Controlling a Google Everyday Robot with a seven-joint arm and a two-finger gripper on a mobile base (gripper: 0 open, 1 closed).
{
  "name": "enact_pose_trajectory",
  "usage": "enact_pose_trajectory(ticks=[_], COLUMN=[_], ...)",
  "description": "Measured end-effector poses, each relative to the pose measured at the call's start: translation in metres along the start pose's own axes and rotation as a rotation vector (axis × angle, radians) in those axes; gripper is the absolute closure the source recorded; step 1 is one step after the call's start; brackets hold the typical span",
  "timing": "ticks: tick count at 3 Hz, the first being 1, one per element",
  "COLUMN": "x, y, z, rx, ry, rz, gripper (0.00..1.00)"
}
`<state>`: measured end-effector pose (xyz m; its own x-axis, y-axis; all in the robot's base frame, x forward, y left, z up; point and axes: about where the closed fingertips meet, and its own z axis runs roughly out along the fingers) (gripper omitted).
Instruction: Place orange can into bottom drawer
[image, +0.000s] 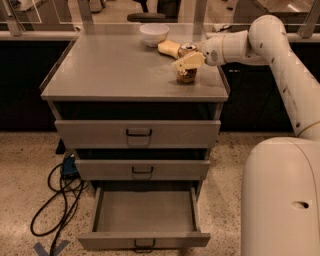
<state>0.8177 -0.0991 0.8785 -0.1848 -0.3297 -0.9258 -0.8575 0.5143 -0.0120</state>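
The orange can (186, 76) stands upright on the grey cabinet top (120, 70), near its right edge. Its silver top shows just above my gripper (188, 60), which is at the can and covers its middle from the front. My white arm (270, 45) reaches in from the right. The bottom drawer (144, 240) is pulled open at floor level, and its tray shows nothing inside. The two drawers above it are closed.
A yellow sponge (168, 47) and a white bowl (153, 34) lie behind the can at the back of the top. Black cables (55, 210) and a blue box (69, 167) are on the floor to the left. My white base (282, 200) fills the lower right.
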Motion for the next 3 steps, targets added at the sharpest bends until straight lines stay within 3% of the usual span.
enact_pose_trajectory(ticks=[3], x=[-0.002], y=[0.007], z=[-0.013], rx=[-0.017], ry=[0.012], rz=[0.005], gripper=[0.89])
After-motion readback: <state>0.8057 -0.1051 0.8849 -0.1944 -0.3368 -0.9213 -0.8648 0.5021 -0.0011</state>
